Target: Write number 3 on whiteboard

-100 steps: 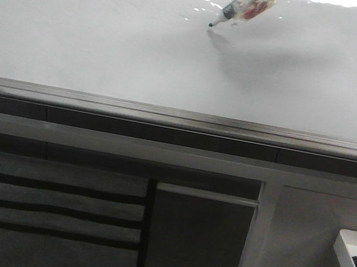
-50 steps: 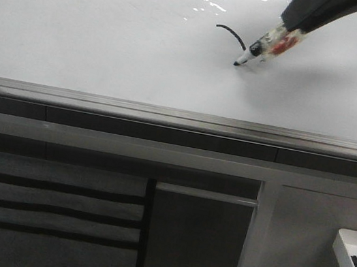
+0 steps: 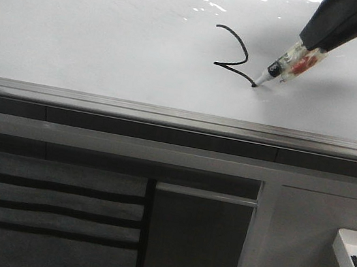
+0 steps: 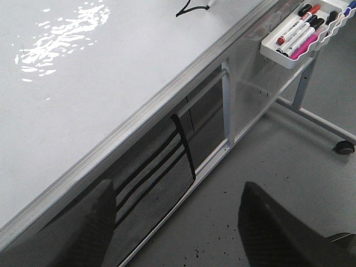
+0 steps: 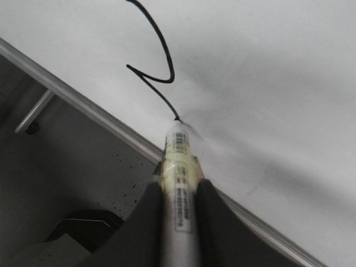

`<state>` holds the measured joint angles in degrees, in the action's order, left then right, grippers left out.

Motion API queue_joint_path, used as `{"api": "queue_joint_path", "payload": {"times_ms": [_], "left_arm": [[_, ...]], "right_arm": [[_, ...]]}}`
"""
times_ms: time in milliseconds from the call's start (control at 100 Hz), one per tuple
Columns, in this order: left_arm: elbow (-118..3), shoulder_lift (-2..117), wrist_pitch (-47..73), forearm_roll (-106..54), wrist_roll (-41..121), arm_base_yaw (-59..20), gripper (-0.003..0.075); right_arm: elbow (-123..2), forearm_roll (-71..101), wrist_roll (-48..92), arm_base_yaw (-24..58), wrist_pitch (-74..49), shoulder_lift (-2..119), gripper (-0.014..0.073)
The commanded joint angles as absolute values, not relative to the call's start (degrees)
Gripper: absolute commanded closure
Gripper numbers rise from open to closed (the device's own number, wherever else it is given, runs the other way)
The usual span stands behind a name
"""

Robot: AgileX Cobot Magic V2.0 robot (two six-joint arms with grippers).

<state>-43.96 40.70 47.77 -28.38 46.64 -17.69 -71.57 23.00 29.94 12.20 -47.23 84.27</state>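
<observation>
Since the earlier frame your marker, clamped in the right fingers, has lengthened the number 3 on the whiteboard: upper curve and pointed middle done. Left fingers gape empty.

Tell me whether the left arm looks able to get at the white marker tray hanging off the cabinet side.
Probably yes. The left pincer is open and empty, and the white plastic marker tray with its coloured pens hangs in plain sight with nothing in between; how far off it is cannot be judged.
</observation>
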Motion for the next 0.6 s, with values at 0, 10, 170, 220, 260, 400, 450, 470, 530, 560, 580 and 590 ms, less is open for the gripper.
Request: {"api": "queue_joint_path", "payload": {"times_ms": [0, 10, 170, 220, 260, 400, 450, 470, 530, 560, 580, 590], "left_arm": [[-45.3, 40.5, 44.1, -30.7, 46.1, -17.6, 0.0279], [-45.3, 40.5, 44.1, -30.7, 46.1, -17.6, 0.0279], [-45.3, 40.5, 44.1, -30.7, 46.1, -17.6, 0.0279], [-45.3, 40.5, 44.1, -30.7, 46.1, -17.6, 0.0279], [-45.3, 40.5, 44.1, -30.7, 46.1, -17.6, 0.0279], [-45.3, 40.5, 44.1, -30.7, 46.1, -17.6, 0.0279], [-45.3, 40.5, 44.1, -30.7, 46.1, -17.6, 0.0279], [-45.3, 40.5, 44.1, -30.7, 46.1, -17.6, 0.0279], [-45.3, 40.5, 44.1, -30.7, 46.1, -17.6, 0.0279], [-45.3, 40.5, 44.1, -30.7, 46.1, -17.6, 0.0279], [-45.3, 40.5, 44.1, -30.7, 46.1, -17.6, 0.0279], [-45.3, 40.5, 44.1, -30.7, 46.1, -17.6, 0.0279]], "right_arm": [[-72.2, 23.9, 30.5, 13.3, -43.9, 82.8, 0.0622], [-72.1, 24.3, 30.5, 13.5, -43.5, 82.8, 0.0622], [-72.2, 25.7, 30.5, 18.0, -35.5, 86.4, 0.0622], [-73.1, 25.7, 30.5, 19.2, -33.4, 87.8, 0.0623], [-74.0, 25.7, 30.5, 19.7, -33.4, 88.4, 0.0623], [-76.6, 29.1, 31.8, 21.0, -40.6, 85.7, 0.0622], [-76.2, 30.8, 34.2, 21.7, -42.5, 82.9, 0.0622], [-75.8, 31.1, 34.6, 21.8, -43.0, 81.6, 0.0623], [-74.2, 31.5, 35.5, 22.9, -44.1, 78.0, 0.0622], [-73.2, 31.5, 36.2, 23.3, -44.4, 75.7, 0.0622], [-72.3, 31.5, 36.8, 23.7, -44.5, 74.3, 0.0623], [-71.9, 31.5, 37.1, 23.8, -44.5, 73.8, 0.0622]]}}
